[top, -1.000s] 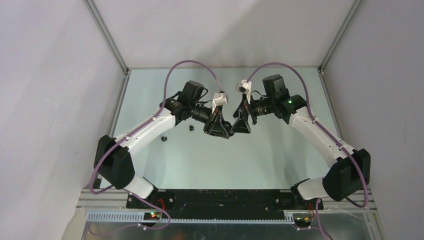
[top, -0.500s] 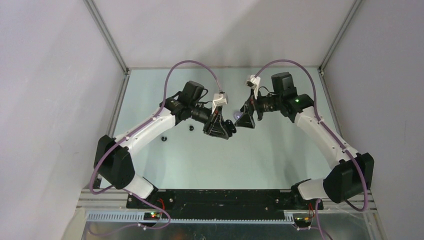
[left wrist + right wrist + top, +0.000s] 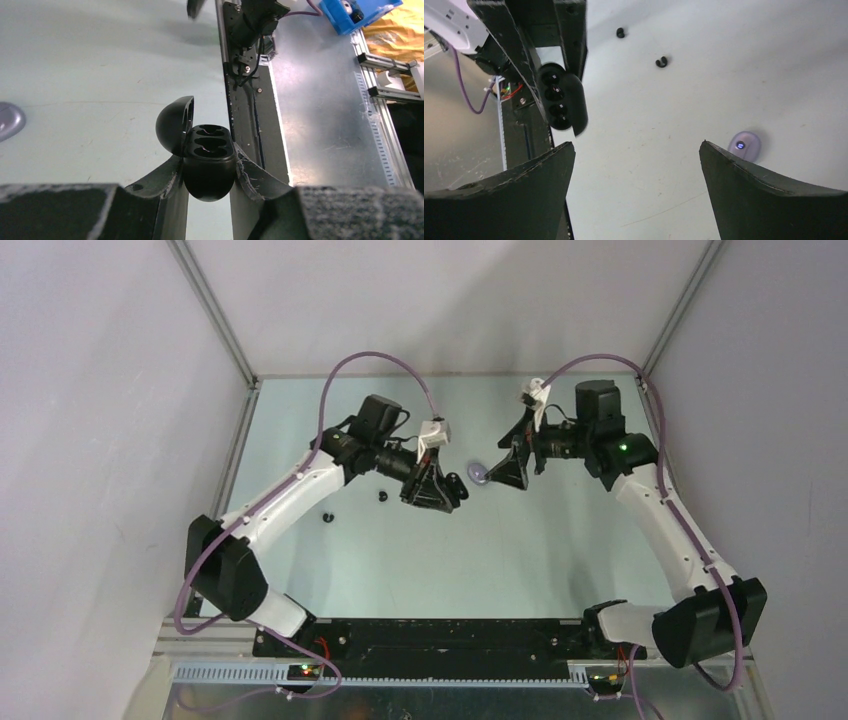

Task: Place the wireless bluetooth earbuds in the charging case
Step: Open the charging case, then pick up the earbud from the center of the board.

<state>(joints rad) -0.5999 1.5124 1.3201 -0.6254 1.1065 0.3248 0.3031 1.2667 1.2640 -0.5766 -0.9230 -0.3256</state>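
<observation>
Your left claw (image 3: 209, 159) is clenching the black case (image 3: 209, 175) by its lower body, with the lid (image 3: 174, 124) hanging open to one side. Both wells (image 3: 210, 140) are facing the wrist camera and looking empty. Your right claw (image 3: 636, 146) is standing released, its jaws spread wide and gripping nothing, and it is facing the left claw with a gap between them. Two black earbuds (image 3: 662, 62) are lying loose on the counter (image 3: 704, 80), near each other and outside the case; in the top view they are sitting beside the left arm (image 3: 290, 495). A purple case (image 3: 744, 145) is resting on the counter between the two claws, near one right finger, showing a small lit dot. You cannot tell what it is holding.
</observation>
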